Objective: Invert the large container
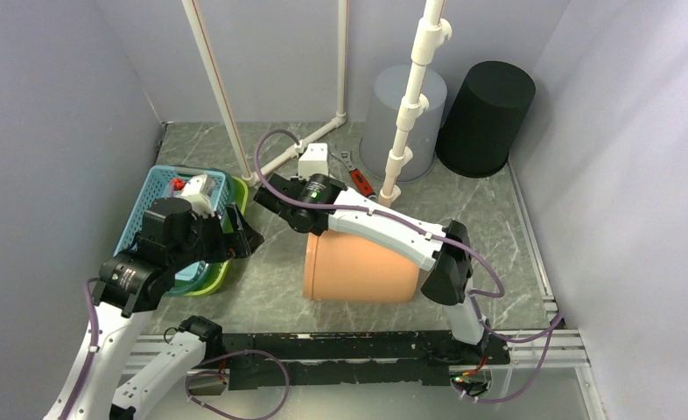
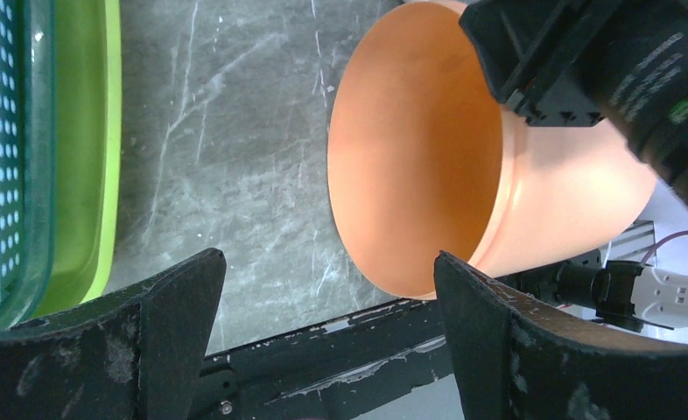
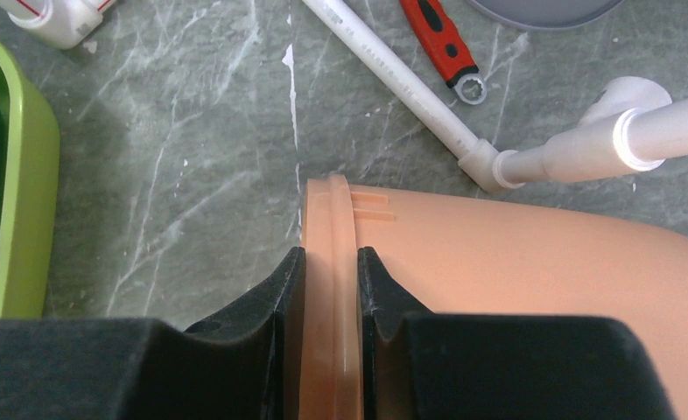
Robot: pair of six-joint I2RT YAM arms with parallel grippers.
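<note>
I have the container [image 1: 362, 267] on its side at centre, mouth facing 9 o'clock. My right gripper [image 3: 330, 262] is pinched narrow on the rim [image 3: 332, 206] at about 11, I reckon as a handle for tipping it over. My left gripper [image 2: 327, 267] sits at 9, wide open and empty, likely to steady the mouth

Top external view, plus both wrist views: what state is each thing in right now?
Large orange plastic container: lying on its side, not yet inverted.
Right gripper: shut on the container's rim.
Left gripper: open, empty, facing the container's mouth.
Grey plastic bucket: upside down at the back.
Black bucket: upside down beside it.
Blue mesh basket: upright, nested in a green tub.
Red-handled wrench: lying flat.
</note>
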